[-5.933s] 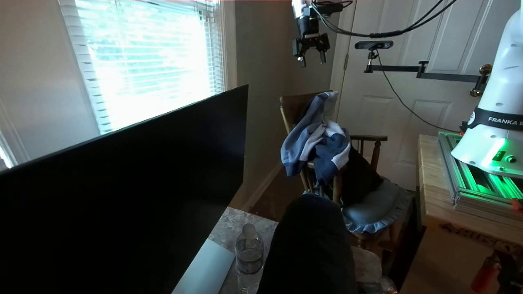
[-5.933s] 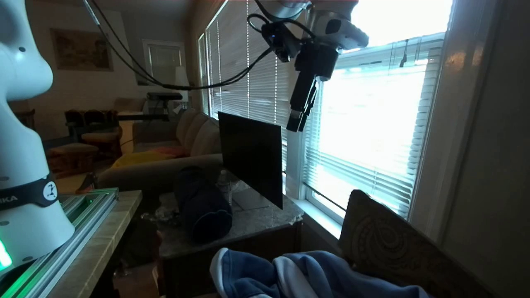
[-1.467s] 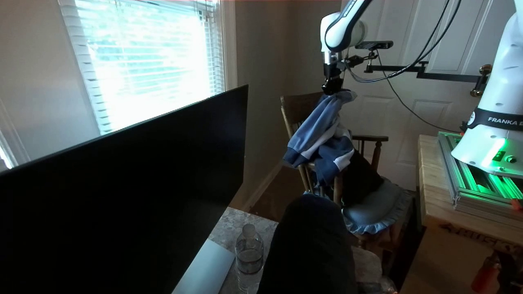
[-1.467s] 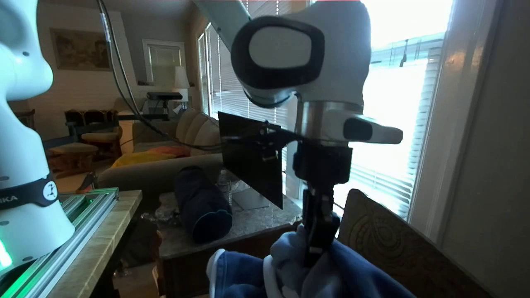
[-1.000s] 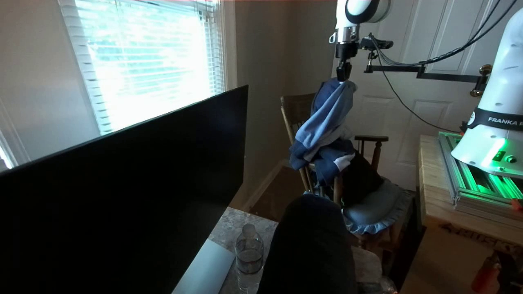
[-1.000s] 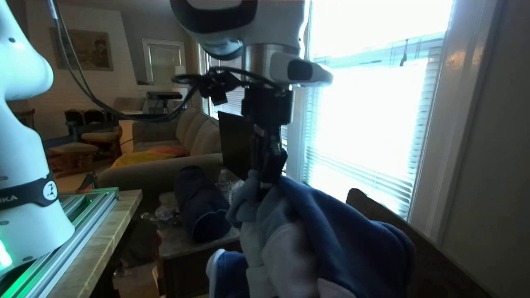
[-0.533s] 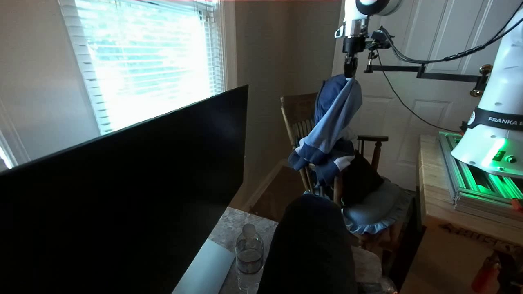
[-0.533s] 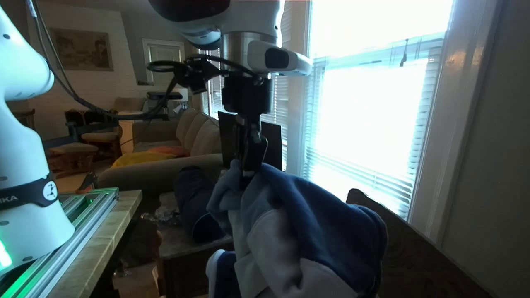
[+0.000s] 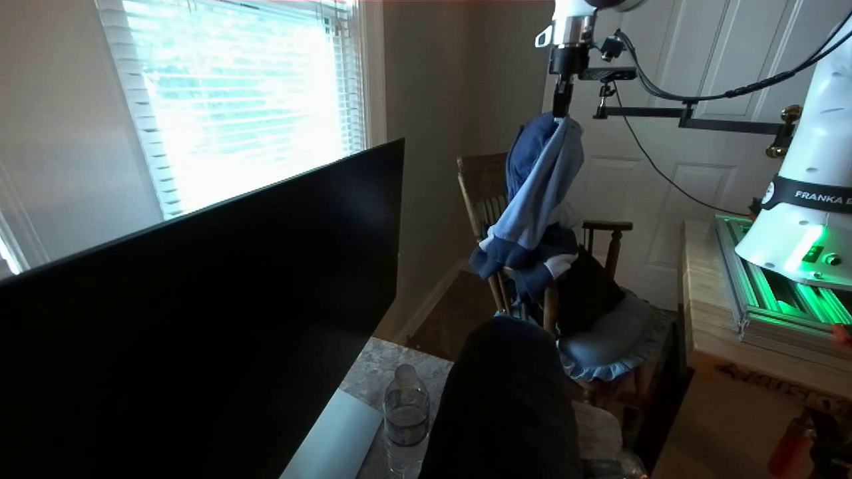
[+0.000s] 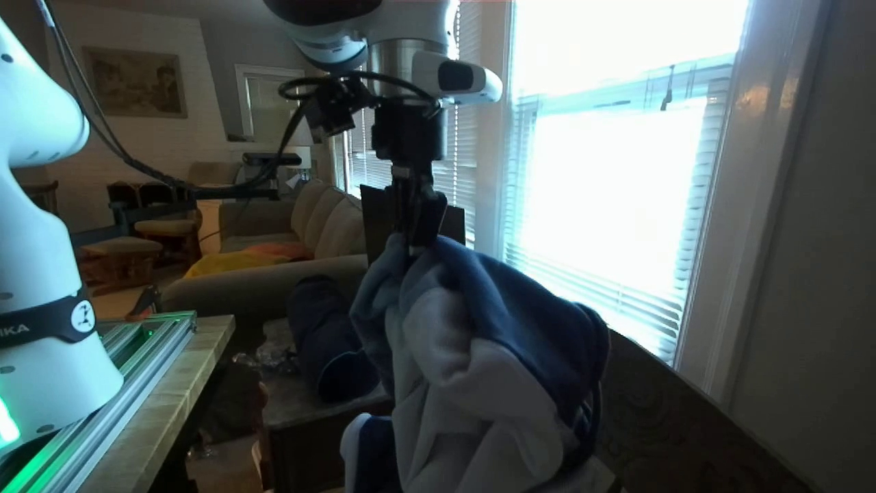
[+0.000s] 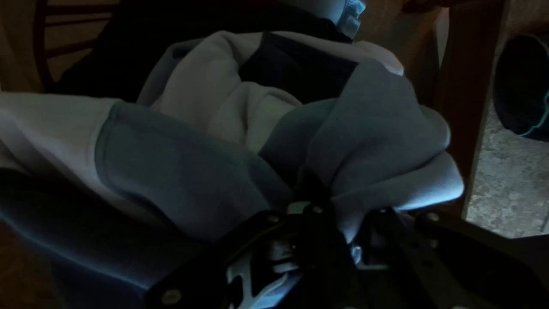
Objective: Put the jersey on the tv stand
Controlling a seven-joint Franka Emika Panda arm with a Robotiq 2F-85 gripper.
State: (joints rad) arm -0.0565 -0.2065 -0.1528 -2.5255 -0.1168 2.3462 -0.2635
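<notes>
The jersey [image 9: 540, 193], blue with whitish panels, hangs stretched upward in front of the wooden chair in both exterior views. My gripper [image 9: 562, 116] points down above it, shut on a fold of its cloth near the top. In the wrist view the cloth of the jersey [image 11: 373, 137] runs in between the fingers of the gripper [image 11: 339, 214]. Its lower folds reach down to the chair; whether they bear on it I cannot tell. The tv stand [image 9: 434, 362] shows a strip of grey stone-like top, also seen beside the jersey in an exterior view [image 10: 294, 405].
On the stand are a large black screen [image 9: 200, 319], a silver flat panel [image 9: 339, 432], a water bottle [image 9: 406, 422] and a dark rounded bundle [image 9: 506, 392]. The chair [image 9: 479, 169] holds a black pillow [image 9: 589, 286]. A camera [image 9: 602, 74] juts out on a bracket.
The gripper, open above the chair several seconds ago, came down and shut on the jersey. Over the last second it rose, pulling the cloth upward; the lower folds have barely moved.
</notes>
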